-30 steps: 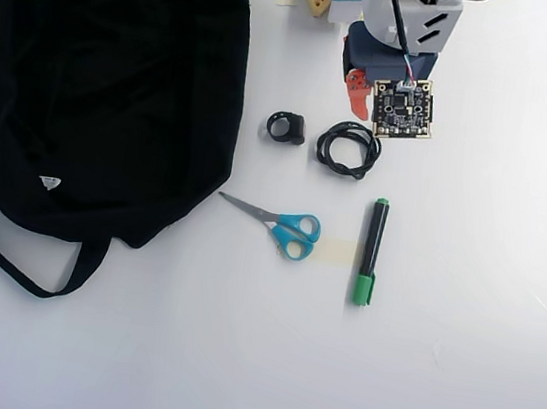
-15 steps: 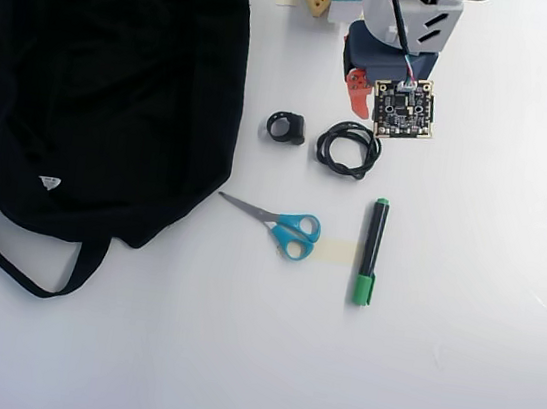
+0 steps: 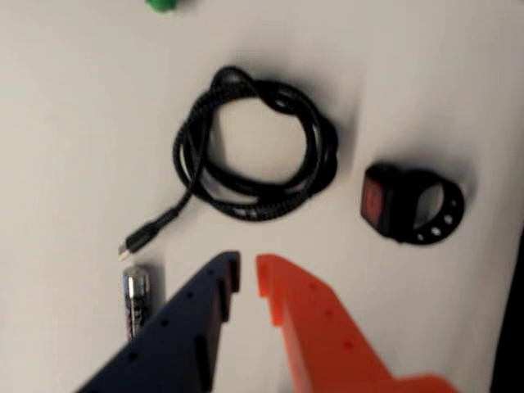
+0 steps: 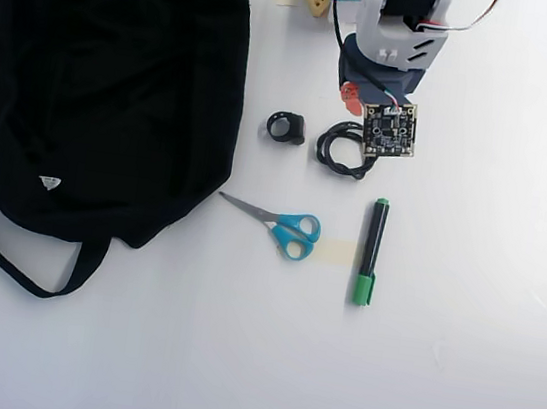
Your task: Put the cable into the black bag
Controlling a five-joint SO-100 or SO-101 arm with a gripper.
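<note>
The black braided cable (image 3: 246, 205) lies coiled in a loop on the white table, its plug end trailing to the lower left in the wrist view. In the overhead view the cable (image 4: 344, 169) sits partly under the wrist's circuit board. My gripper (image 3: 248, 266) hovers just short of the coil, empty, with a dark blue finger (image 3: 205, 303) and an orange finger (image 3: 303, 319) a narrow gap apart. The orange finger (image 4: 349, 96) also shows in the overhead view. The black bag (image 4: 107, 92) lies flat at the far left in the overhead view, well apart from the cable.
A black ring-shaped gadget with a red face (image 3: 409, 205) lies beside the cable, left of it in the overhead view (image 4: 286, 127). A small battery (image 3: 136, 299) lies near the plug. Blue-handled scissors (image 4: 276, 223) and a green marker (image 4: 371, 253) lie below the cable.
</note>
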